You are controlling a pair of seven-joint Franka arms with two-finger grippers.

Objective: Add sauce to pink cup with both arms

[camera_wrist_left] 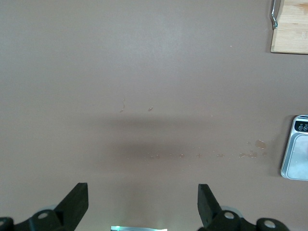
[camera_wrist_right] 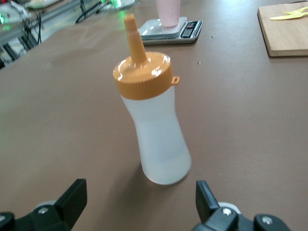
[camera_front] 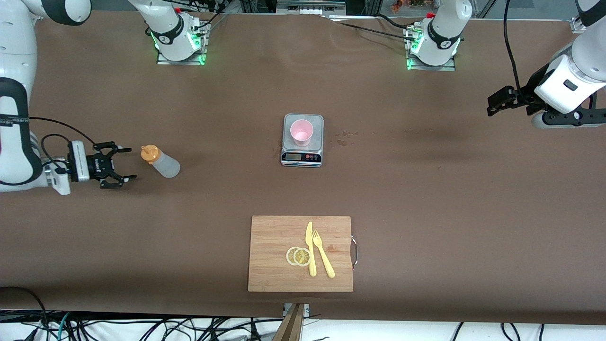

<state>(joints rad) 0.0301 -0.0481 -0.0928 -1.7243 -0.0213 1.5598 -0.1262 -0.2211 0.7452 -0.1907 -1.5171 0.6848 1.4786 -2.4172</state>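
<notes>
Translucent whitish squeeze bottle with orange nozzle cap [camera_front: 161, 162] stands free on the brown table toward the right arm's end, right gripper [camera_front: 118, 164] just beside it with fingers apart, pale pink plastic cup [camera_front: 301, 132] on the grey scale [camera_front: 302, 157] mid-table, left gripper [camera_front: 494, 103] waiting, fingers apart.

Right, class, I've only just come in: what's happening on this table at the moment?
Nothing is being held. The right claw sits open beside the sauce bottle, which stands on the table toward the right arm's end, apart from its fingers. The pink cup stands on the scale mid-table. The left claw waits, open, up over the left arm's end. Nearer the front camera, a cutting board carries lemon slices, a yellow knife and fork.
</notes>
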